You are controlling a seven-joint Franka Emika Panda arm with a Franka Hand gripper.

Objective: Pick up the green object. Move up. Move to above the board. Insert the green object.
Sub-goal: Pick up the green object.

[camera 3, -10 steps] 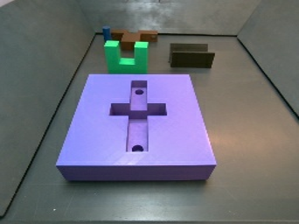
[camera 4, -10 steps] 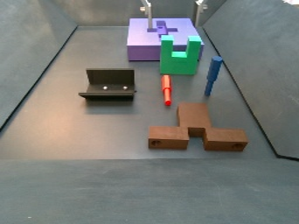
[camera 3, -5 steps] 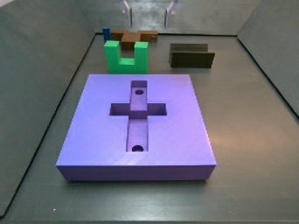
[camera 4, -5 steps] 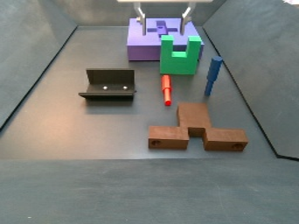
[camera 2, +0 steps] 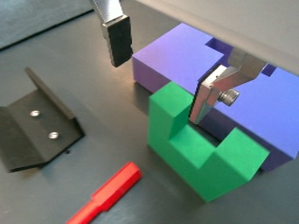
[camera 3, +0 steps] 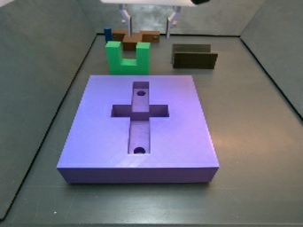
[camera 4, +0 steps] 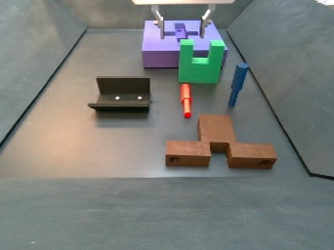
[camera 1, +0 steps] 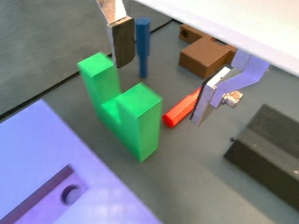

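The green object (camera 3: 128, 58) is a bright green U-shaped block standing prongs up on the floor, just beyond the far end of the board (camera 3: 178, 133). It shows in both wrist views (camera 1: 126, 109) (camera 2: 198, 144). The board is a large purple slab with a cross-shaped recess and two round holes. My gripper (camera 3: 149, 19) hangs open and empty above the green object. In the wrist views its fingers (camera 1: 121, 39) (camera 2: 117, 39) stand wide apart, above the block and not touching it. In a side view the gripper (camera 4: 183, 20) is over the board's edge and the block (camera 4: 200, 61).
The dark fixture (camera 4: 121, 95) stands apart from the green object. A red cylinder (camera 4: 186, 97), a blue cylinder (camera 4: 237, 84) and a brown T-shaped block (camera 4: 220, 145) lie close to it. Grey walls bound the floor.
The gripper has come down into view and shifted over the green object. It is still open. No object has moved.
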